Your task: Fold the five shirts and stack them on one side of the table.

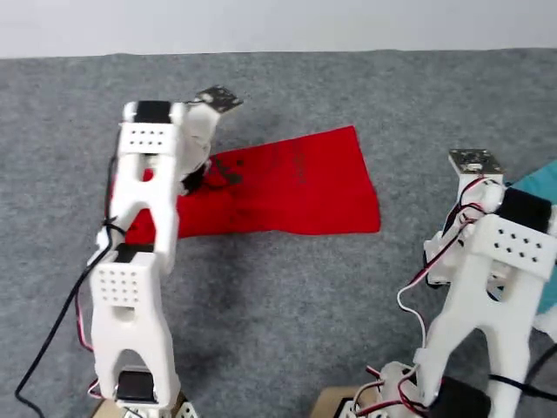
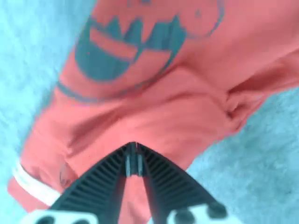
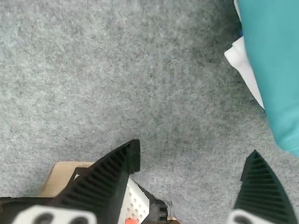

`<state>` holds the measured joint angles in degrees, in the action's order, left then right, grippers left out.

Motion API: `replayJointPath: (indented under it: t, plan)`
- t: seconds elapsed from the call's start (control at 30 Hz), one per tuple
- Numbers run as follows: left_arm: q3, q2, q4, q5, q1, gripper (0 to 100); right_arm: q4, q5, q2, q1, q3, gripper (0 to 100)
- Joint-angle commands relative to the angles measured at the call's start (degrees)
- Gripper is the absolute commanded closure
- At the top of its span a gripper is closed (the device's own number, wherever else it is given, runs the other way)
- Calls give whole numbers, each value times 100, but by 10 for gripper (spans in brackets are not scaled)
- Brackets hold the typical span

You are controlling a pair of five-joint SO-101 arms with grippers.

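A red shirt (image 1: 296,187) with a dark print lies partly folded on the grey mat, left of centre. My left gripper (image 1: 202,177) is over the shirt's left part. In the left wrist view this gripper (image 2: 133,156) is shut, its tips right at the red shirt (image 2: 187,93); I cannot tell whether cloth is pinched. A teal shirt (image 1: 544,187) lies at the table's right edge beside the right arm (image 1: 500,261). My right gripper (image 3: 194,151) stands open above bare mat, with nothing between its fingers. The teal shirt (image 3: 271,56) lies off to one side of it, over a white cloth (image 3: 243,60).
The grey mat (image 1: 287,305) covers the whole table, with open room in the middle and front between the arms. A brown base plate (image 3: 60,172) sits under the right arm, and it shows at the front edge (image 1: 335,401) too. A white wall runs along the back.
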<state>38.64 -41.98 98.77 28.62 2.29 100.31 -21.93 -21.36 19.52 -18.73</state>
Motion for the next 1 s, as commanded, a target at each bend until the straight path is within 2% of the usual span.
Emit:
replayJointPath:
  t: [0.0,0.1,0.23,0.4,0.77,0.97]
  plan:
    - [-154,712,167,-281,404,996,-136,88,-171,-233,88,648]
    - [-207,1196,167,-589,686,996,-813,158,-171,-479,88,648]
    - [-242,1916,167,-1354,993,996,-1675,536,-22,-971,88,649]
    - [-892,2971,167,-1987,1266,996,-2026,571,954,-1455,475,649]
    - [-2835,5284,167,-2004,1969,996,-1991,607,3758,-1982,3446,649]
    - [-3415,5793,167,-2004,2629,996,-1991,1152,5086,-2211,4598,648]
